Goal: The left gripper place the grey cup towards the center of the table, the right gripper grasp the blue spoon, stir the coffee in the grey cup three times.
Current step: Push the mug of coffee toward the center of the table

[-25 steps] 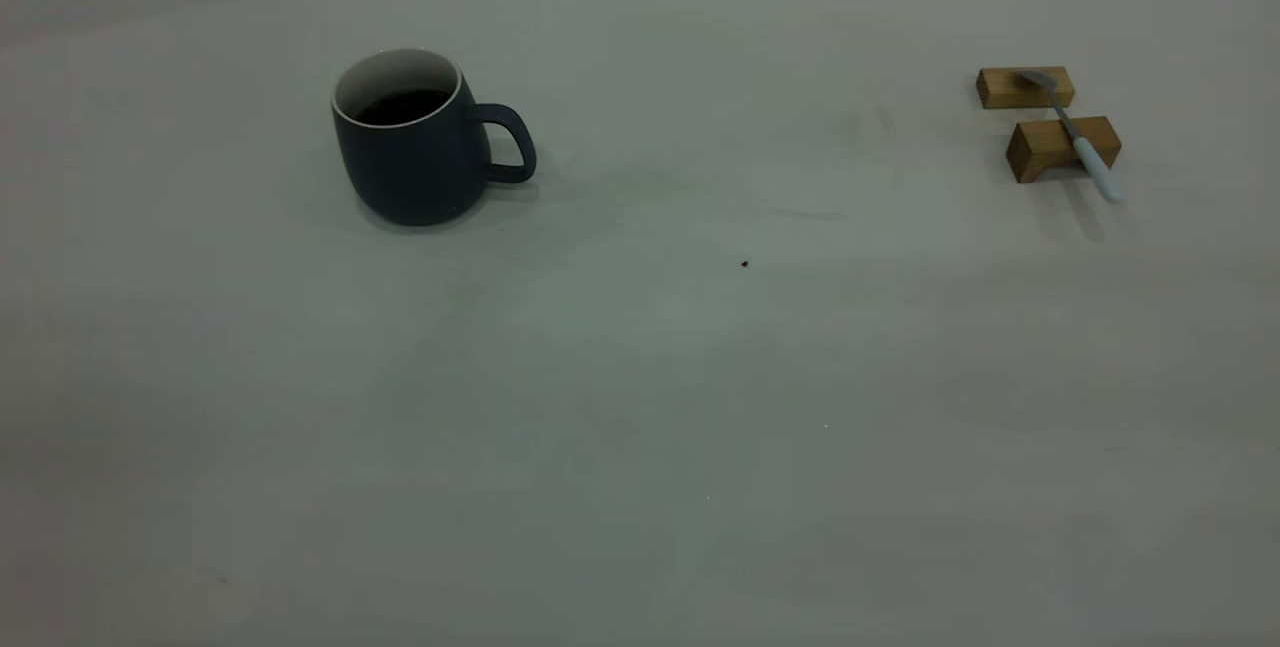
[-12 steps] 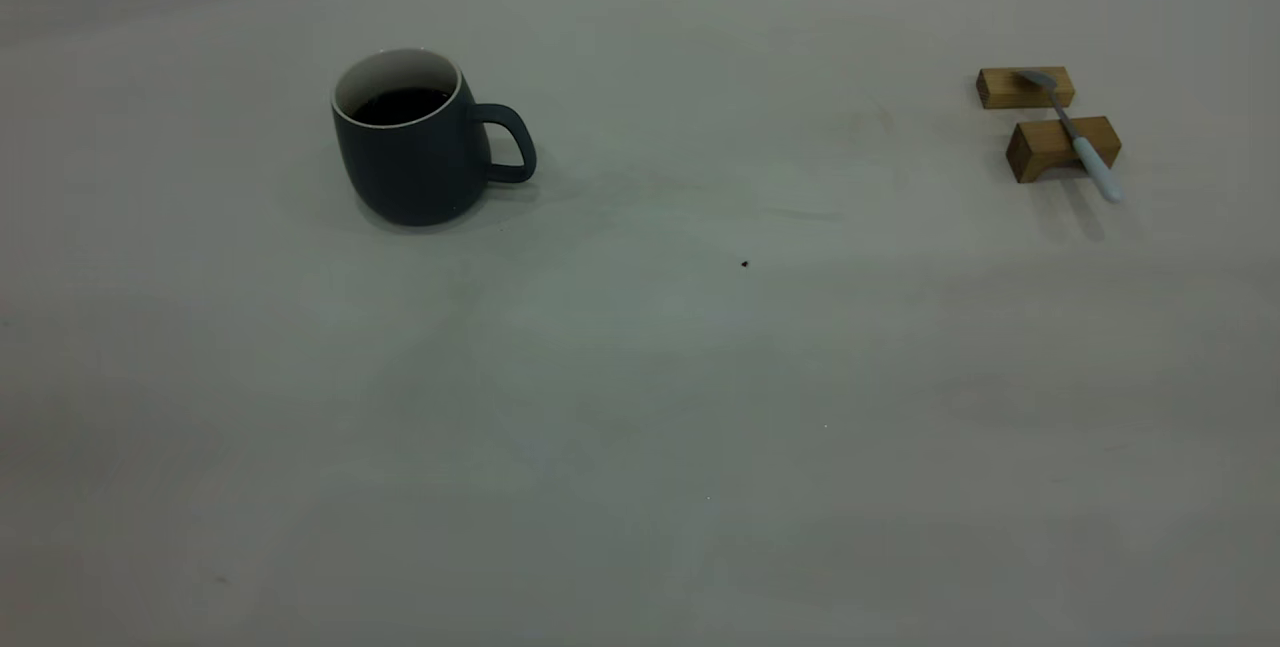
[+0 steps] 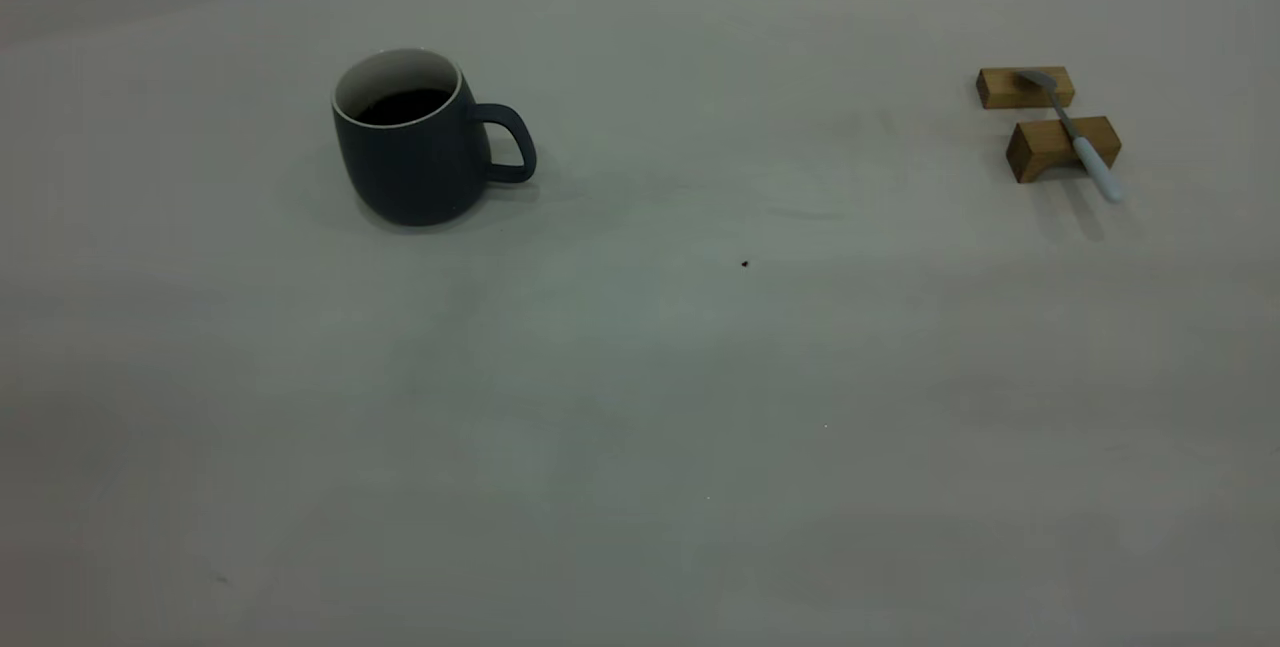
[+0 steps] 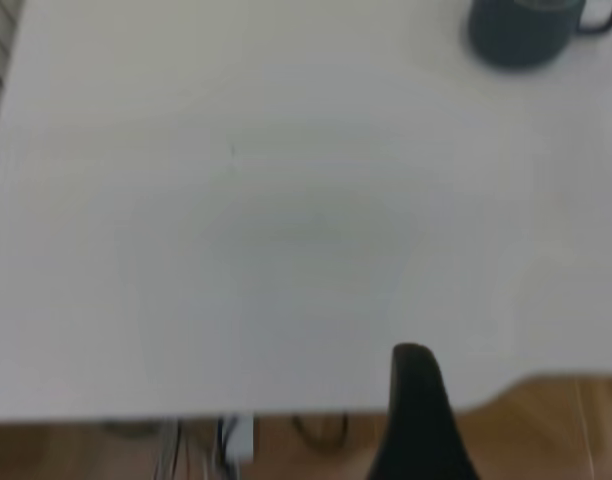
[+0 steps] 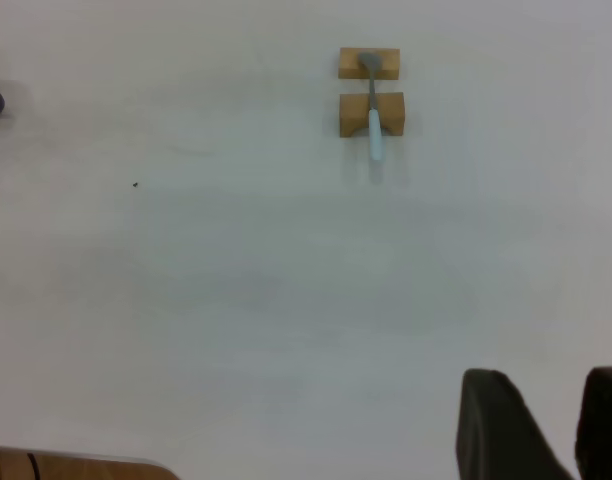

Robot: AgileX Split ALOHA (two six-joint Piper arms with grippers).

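The grey cup [image 3: 420, 152] stands upright on the table's [image 3: 640, 377] far left, its handle turned toward the middle and dark coffee [image 3: 402, 107] inside. It also shows far off in the left wrist view [image 4: 526, 35]. The blue spoon [image 3: 1078, 139] lies across two wooden blocks at the far right, with its pale handle end sticking out past the nearer block. Neither arm appears in the exterior view. A black part of my left gripper [image 4: 418, 410] hangs over the table's near edge, far from the cup. My right gripper [image 5: 546, 385] is open by a narrow gap and holds nothing, well short of the spoon [image 5: 374, 125].
Two small wooden blocks [image 3: 1025, 87] [image 3: 1060, 147] carry the spoon. A tiny dark speck [image 3: 744, 264] sits near the table's middle. The left wrist view shows the table's near edge with wooden floor [image 4: 566, 430] below it.
Cup, spoon and blocks stay where they were. Only faint shading on the tabletop's left side shifts.
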